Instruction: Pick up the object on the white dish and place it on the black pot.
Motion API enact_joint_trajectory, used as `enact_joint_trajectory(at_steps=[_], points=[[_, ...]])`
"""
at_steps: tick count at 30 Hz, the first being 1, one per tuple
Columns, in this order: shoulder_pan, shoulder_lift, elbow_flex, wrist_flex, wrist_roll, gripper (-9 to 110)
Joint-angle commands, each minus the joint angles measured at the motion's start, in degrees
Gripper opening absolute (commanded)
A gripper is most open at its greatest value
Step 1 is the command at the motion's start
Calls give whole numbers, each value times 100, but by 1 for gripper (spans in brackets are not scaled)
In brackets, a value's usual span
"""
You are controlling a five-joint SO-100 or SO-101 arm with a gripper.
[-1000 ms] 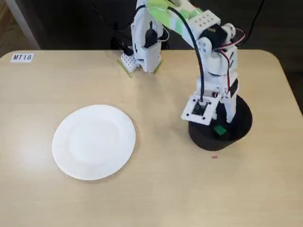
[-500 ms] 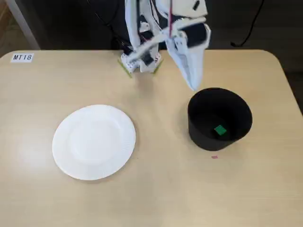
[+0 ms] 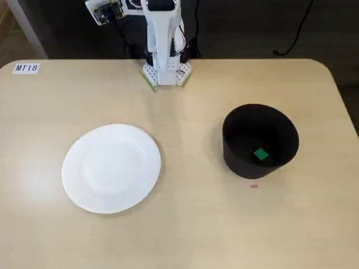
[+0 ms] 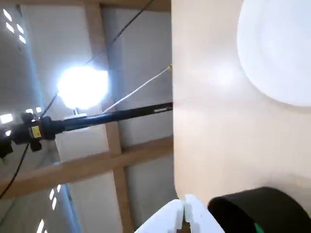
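The tiny green cube (image 3: 261,154) lies on the floor of the black pot (image 3: 283,131), which stands right of the table's middle in the fixed view. The white dish (image 3: 111,168) sits empty at the left. In the wrist view a sliver of the cube (image 4: 258,228) shows inside the pot (image 4: 272,206) at the bottom right, and the dish (image 4: 282,53) is at the top right. My gripper (image 4: 184,208) shows at the bottom edge of the wrist view, its white fingers together with nothing between them. It is raised and apart from pot and dish.
The arm's base (image 3: 165,73) stands at the table's far edge, with the arm folded upright. A label reading MT18 (image 3: 26,68) is at the back left corner. A small pink mark (image 3: 254,185) lies in front of the pot. A black cable (image 3: 297,33) hangs behind the table.
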Motion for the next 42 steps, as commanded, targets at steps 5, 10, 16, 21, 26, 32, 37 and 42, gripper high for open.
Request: enact_joint_trajectory(at_steps=[5, 10, 16, 21, 26, 32, 37, 42], points=[[79, 1573, 1986, -334, -114, 0], [-44, 2347, 2971, -501, -105, 0], [-211, 2865, 3841, -624, -158, 0], [-299, 2865, 4219, -765, -149, 0], [-334, 2865, 4693, -879, -193, 0], [-360, 2865, 5124, -993, -237, 0], [-431, 2865, 5353, -1081, -264, 0], [-457, 2865, 5370, -1063, -290, 0]])
